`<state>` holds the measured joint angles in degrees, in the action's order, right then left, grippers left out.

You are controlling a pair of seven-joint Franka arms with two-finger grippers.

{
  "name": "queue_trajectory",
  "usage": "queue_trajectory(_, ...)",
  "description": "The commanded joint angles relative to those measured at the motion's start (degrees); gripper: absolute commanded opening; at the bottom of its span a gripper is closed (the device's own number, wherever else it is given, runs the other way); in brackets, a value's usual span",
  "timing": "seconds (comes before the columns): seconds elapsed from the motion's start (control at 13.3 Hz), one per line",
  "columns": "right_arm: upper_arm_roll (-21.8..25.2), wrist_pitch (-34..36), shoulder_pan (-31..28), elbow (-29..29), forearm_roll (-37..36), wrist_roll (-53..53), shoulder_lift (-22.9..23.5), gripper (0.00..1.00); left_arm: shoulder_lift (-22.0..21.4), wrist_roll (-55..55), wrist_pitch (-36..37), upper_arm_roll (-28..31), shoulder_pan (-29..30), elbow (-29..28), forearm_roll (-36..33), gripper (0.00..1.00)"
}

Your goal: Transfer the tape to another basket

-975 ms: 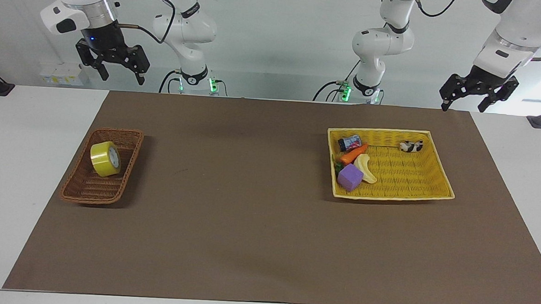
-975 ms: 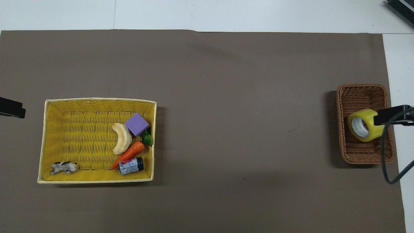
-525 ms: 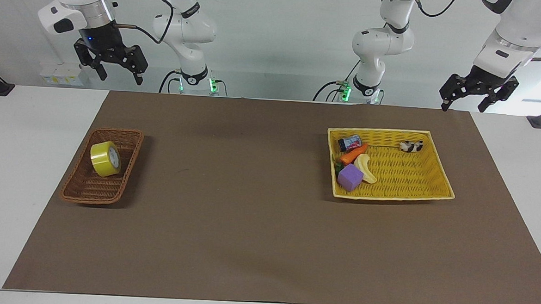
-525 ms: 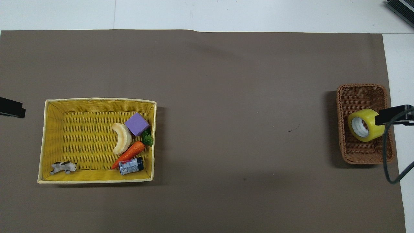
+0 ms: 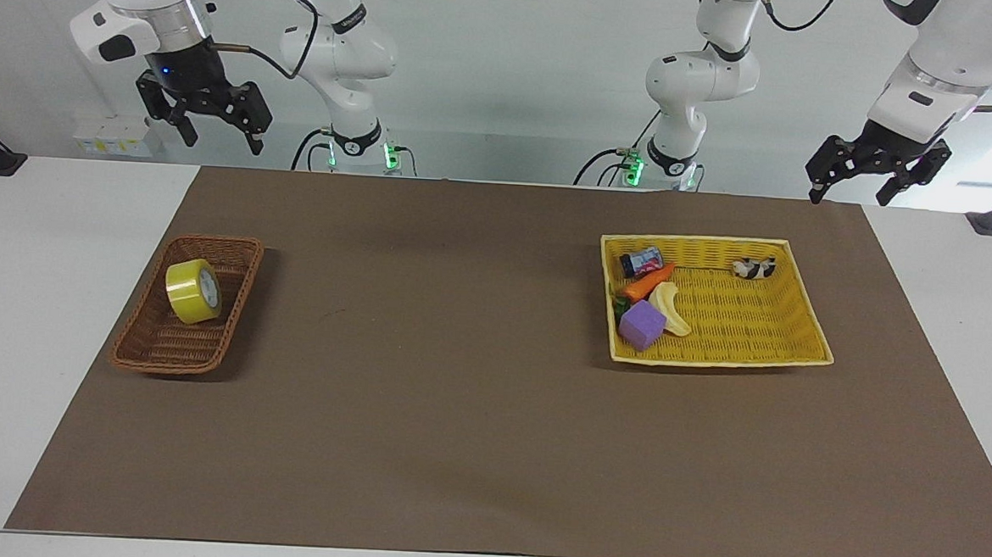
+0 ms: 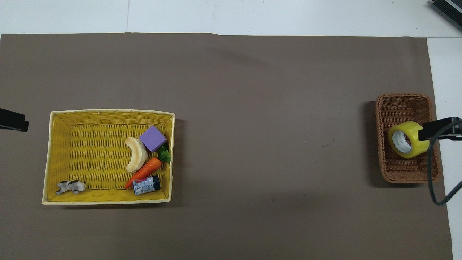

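The yellow tape [image 5: 193, 291] stands on edge in the narrow brown wicker basket [image 5: 161, 354] at the right arm's end of the table. It also shows in the overhead view [image 6: 407, 144], in the same basket [image 6: 406, 173]. My right gripper [image 5: 223, 141] is open and empty, high above the table's edge nearest the robots, well above the basket and clear of the tape. One of its fingers [image 6: 438, 129] overlaps the tape's edge in the overhead view. My left gripper [image 5: 853, 194] is open and empty, raised at the left arm's end.
A flat yellow tray basket [image 5: 798, 349] at the left arm's end holds a purple cube [image 5: 641, 324], a pale banana [image 5: 671, 309], a carrot [image 5: 649, 281], a small can [image 5: 641, 261] and a toy cow [image 5: 754, 267]. A brown mat [image 5: 456, 395] covers the table.
My right gripper has not moved. The tape, both baskets and the left arm have not moved.
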<state>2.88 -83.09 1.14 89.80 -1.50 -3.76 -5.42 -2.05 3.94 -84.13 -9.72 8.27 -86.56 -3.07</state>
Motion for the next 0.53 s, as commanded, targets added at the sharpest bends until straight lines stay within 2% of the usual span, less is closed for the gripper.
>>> queue_trajectory(0.0, 0.1, 1.0, -0.7, 0.2, 2.2, -0.3, -0.4, 1.0, 0.1, -0.2, 0.6, -0.4, 0.4, 0.3, -1.0, 1.0)
queue_trajectory(0.45, 0.3, -0.2, -0.7, 2.5, 1.9, -0.5, -1.9, 1.0, 0.0, -0.2, 0.6, -0.4, 0.4, 0.3, -1.0, 1.0)
